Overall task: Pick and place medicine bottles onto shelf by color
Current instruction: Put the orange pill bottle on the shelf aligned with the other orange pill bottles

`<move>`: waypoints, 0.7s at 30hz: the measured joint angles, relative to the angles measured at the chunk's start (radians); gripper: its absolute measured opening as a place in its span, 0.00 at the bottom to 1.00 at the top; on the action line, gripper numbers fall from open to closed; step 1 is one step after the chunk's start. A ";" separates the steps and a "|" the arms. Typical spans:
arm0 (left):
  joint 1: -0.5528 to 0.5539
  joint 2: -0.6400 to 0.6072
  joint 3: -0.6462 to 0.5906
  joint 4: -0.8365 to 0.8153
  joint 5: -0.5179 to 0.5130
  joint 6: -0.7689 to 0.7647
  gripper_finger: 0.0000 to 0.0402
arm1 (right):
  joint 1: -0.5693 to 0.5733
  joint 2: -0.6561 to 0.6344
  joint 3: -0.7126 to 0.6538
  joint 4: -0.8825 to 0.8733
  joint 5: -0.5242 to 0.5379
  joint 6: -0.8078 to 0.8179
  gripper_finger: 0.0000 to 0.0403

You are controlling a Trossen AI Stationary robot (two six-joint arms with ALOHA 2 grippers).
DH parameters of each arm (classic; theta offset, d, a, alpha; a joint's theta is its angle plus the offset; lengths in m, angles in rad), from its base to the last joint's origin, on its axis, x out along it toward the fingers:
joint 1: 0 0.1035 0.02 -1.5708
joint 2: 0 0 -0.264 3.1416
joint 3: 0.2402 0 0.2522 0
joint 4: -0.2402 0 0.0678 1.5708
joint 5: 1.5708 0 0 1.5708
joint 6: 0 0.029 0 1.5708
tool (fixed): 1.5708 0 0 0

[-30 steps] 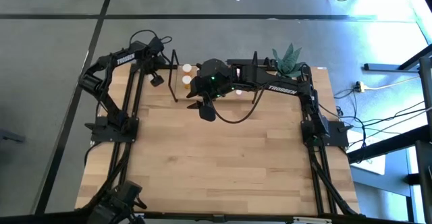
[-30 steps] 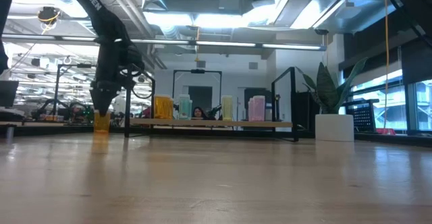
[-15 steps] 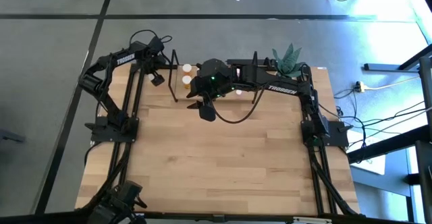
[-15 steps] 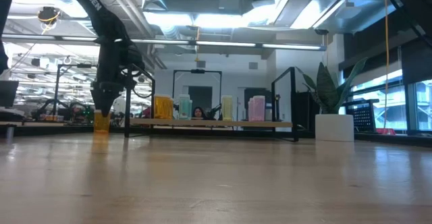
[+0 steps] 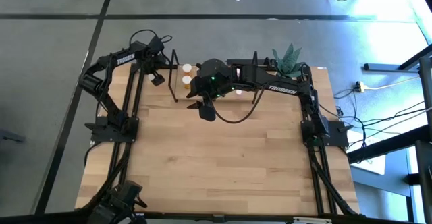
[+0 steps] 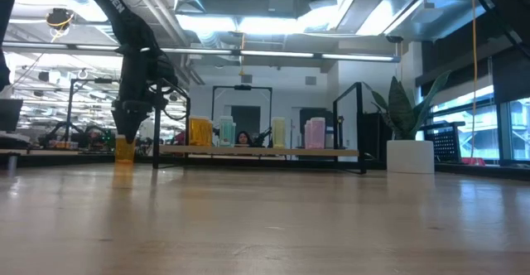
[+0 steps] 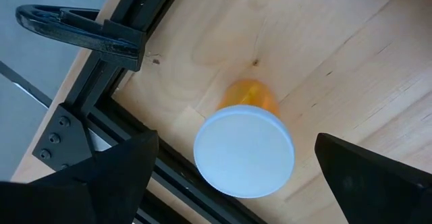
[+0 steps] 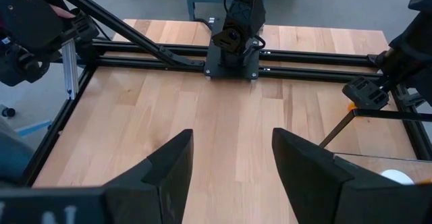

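Observation:
An orange medicine bottle [image 7: 250,97] with a white cap [image 7: 244,162] stands upright on the table near its far left corner. My left gripper [image 7: 236,143] is open right above it, one finger on each side of the cap, touching nothing; the low view shows it [image 6: 124,130] over the bottle [image 6: 124,149]. My right gripper [image 5: 201,108] is open and empty in front of the shelf [image 6: 265,151]. On the shelf stand an orange [image 6: 199,132], a greenish [image 6: 225,132], a whitish [image 6: 279,132] and a pink [image 6: 315,132] bottle.
Two orange bottles [image 5: 187,74] show at the shelf's left end. My right arm [image 5: 270,86] covers much of the shelf from above. A potted plant [image 6: 410,155] stands at the far right. Black frame rails [image 7: 128,109] run beside the bottle.

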 joint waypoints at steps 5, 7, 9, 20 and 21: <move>0.000 0.000 0.000 0.000 0.000 0.000 0.98 | 0.000 0.000 0.000 0.000 0.001 -0.001 0.51; 0.000 0.000 0.000 0.000 0.000 0.000 0.98 | 0.000 0.000 0.000 0.000 0.001 -0.002 0.51; 0.000 0.000 0.000 0.000 0.000 -0.002 0.98 | 0.000 0.000 0.000 0.000 0.001 -0.003 0.51; -0.001 0.000 0.000 0.026 0.004 -0.051 0.98 | 0.000 0.000 0.000 0.000 0.002 -0.003 0.51; -0.001 0.000 0.000 0.026 0.004 -0.051 0.98 | 0.000 0.000 0.000 0.000 0.002 -0.004 0.51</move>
